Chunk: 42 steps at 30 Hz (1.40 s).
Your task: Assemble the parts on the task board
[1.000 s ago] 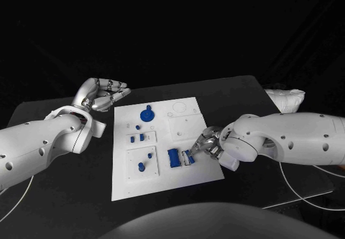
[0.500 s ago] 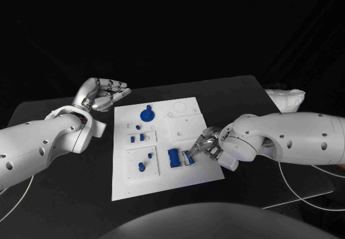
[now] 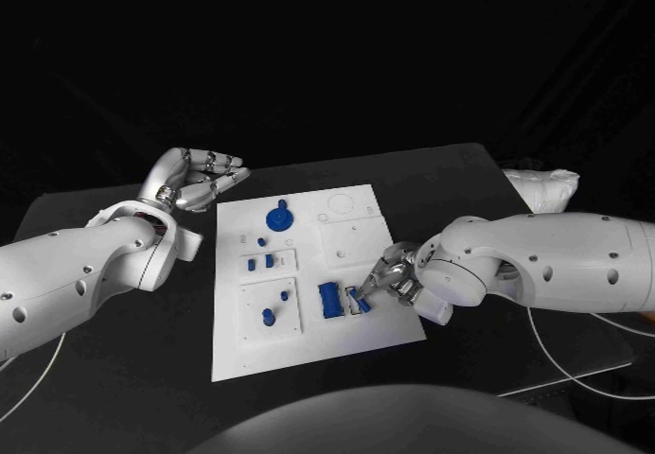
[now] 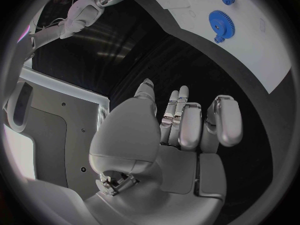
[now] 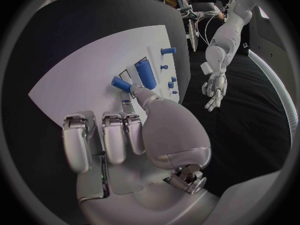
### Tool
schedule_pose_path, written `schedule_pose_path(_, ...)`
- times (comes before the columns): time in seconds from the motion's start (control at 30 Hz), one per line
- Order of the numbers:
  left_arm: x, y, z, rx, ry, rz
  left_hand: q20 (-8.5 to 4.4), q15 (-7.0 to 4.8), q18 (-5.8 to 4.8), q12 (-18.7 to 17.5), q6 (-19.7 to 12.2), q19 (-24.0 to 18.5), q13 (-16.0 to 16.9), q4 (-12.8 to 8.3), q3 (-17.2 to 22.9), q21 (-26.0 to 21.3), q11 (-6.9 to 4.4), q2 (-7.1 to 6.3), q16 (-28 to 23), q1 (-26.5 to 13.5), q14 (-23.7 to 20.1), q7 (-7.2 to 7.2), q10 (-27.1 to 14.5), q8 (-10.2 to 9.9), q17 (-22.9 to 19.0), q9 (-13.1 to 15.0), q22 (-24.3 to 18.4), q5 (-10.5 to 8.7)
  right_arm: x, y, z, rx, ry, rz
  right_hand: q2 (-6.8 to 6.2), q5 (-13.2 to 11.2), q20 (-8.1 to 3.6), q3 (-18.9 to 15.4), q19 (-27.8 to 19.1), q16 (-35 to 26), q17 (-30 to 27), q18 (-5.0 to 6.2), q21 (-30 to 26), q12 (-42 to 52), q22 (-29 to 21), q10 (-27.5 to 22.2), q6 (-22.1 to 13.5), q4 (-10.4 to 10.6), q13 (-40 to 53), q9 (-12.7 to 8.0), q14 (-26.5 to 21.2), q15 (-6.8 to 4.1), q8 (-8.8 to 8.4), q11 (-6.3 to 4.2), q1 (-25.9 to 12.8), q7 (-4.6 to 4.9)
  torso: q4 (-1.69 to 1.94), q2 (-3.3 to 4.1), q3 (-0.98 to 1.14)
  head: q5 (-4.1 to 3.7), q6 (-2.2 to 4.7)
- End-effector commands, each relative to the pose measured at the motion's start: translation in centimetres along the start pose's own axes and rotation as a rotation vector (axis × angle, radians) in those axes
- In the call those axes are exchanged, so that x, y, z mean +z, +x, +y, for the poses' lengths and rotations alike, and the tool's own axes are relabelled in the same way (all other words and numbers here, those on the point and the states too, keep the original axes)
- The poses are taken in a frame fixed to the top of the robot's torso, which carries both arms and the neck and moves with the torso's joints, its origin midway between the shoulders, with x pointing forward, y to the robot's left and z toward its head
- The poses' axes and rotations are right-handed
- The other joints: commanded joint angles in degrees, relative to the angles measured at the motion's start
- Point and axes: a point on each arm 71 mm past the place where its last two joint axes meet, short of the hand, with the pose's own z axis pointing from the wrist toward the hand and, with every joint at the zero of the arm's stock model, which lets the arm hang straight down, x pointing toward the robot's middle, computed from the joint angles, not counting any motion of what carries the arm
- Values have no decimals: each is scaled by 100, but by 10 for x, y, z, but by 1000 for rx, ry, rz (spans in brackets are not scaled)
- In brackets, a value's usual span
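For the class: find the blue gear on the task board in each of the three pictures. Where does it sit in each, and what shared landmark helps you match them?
Head view: the blue gear lies on the far left part of the task board.
Left wrist view: the gear sits on the board beyond the left robot hand.
Right wrist view: I cannot make out the gear.
Shared landmark: the white task board.

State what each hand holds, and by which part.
The right hand touches a small blue part on the task board at the part's near end with a fingertip; a true grip cannot be told. The left hand holds nothing.
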Motion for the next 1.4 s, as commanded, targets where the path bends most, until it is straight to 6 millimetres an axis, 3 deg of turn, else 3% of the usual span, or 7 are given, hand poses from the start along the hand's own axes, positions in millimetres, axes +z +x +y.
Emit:
schedule_pose_path(0.03,1,2,-2,-5,8,15,2,4,61,-7,11,37,8,4,-22,-11,-6,54,-13,-17,25,17,46,-33,2,-5,1019,29,0,4,0,-20,11,30,-11,-87,8,-80,600,23,1505,-81,26,1,1506,578,0,25,1506,-31,597,-16,-57,42,-105,34,1,-3,0,5,1)
schedule_pose_path(0.43,1,2,-2,-6,8,17,2,4,61,-7,11,37,8,4,-22,-11,-6,54,-13,-17,25,17,46,-33,2,-5,1019,29,1,5,1,-27,15,32,-56,-323,17,-237,600,23,1505,-81,26,1,1506,578,12,145,1506,-117,597,-8,-130,60,-231,55,-1,1,-2,13,1)
schedule_pose_path(1.4,1,3,-2,-7,9,21,2,4,61,-7,11,38,8,4,-25,-12,-7,59,-14,-11,25,16,48,-34,1,-5,1020,29,2,2,2,-62,4,-2,-77,-473,23,-388,600,23,1505,-81,26,1,1506,578,39,267,1506,-186,597,-1,-173,73,-330,72,-1,-4,3,0,1)
